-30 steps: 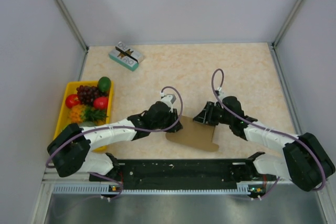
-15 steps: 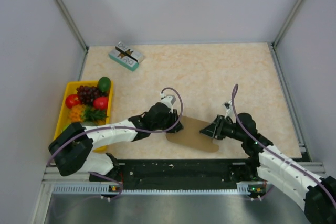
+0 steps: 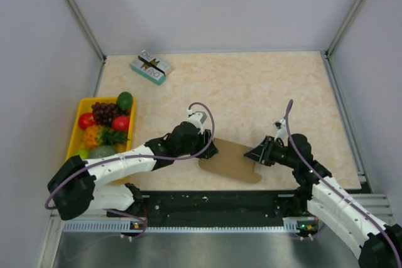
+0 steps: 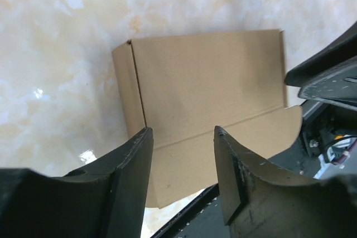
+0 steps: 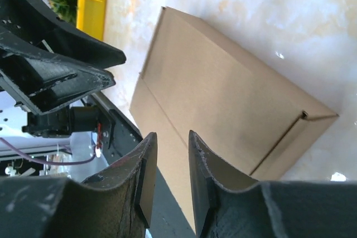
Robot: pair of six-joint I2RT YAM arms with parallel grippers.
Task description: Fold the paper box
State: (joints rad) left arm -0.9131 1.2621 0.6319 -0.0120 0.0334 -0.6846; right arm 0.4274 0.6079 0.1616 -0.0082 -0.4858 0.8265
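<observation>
From above, the paper box [image 3: 231,162] lies flat on the table, well right of the yellow tray [image 3: 73,135], its long axis running away from the tray. My left pincer [image 3: 210,149] sits at its tray-side end and my right pincer [image 3: 254,155] at the far end — both arms stretched low, equally near.

Left wrist: jaws apart, box just beyond them.

Right wrist: jaws a narrow gap apart, clamping nothing I can see — the box edge looks just ahead.

The paper box [image 5: 223,98] lies on the bench [image 5: 268,20]; the right gripper [image 5: 170,137], jaws narrowly apart, hovers over its edge.
</observation>
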